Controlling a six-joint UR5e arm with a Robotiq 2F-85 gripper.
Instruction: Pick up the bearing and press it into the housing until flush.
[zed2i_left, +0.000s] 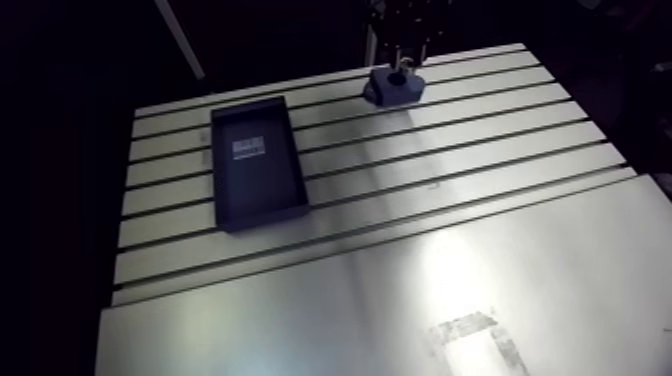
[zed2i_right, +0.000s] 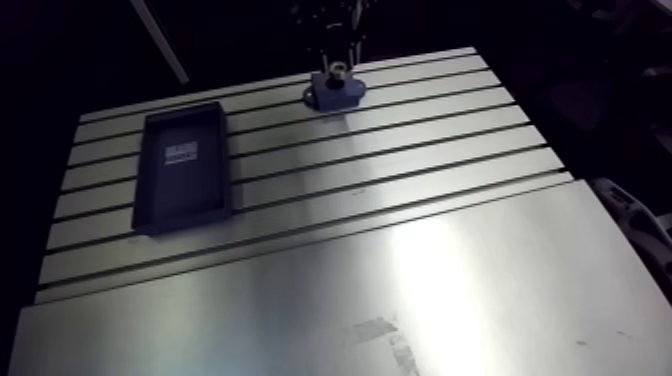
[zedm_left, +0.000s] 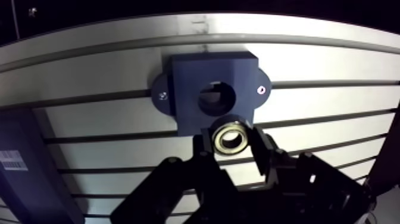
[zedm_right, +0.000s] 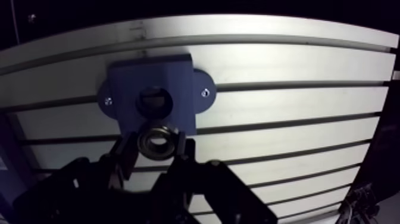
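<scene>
In the wrist view a metal ring bearing (zedm_left: 231, 137) is pressed between my two dark fingers, so my gripper (zedm_left: 232, 142) is shut on it. Just ahead of the bearing sits the dark blue housing (zedm_left: 205, 80), a block with two screwed ears and a round bore (zedm_left: 215, 98) that stands empty. The bearing hangs above the housing's near edge, apart from the bore. In the arm view the housing (zed2i_left: 393, 86) stands at the far side of the slotted table, with the gripper (zed2i_left: 404, 62) coming down right over it.
A black rectangular tray (zed2i_left: 256, 163) with a white label lies on the slotted table (zed2i_left: 450, 150) to the left of the housing. A smooth metal plate (zed2i_left: 400, 300) covers the near part of the table.
</scene>
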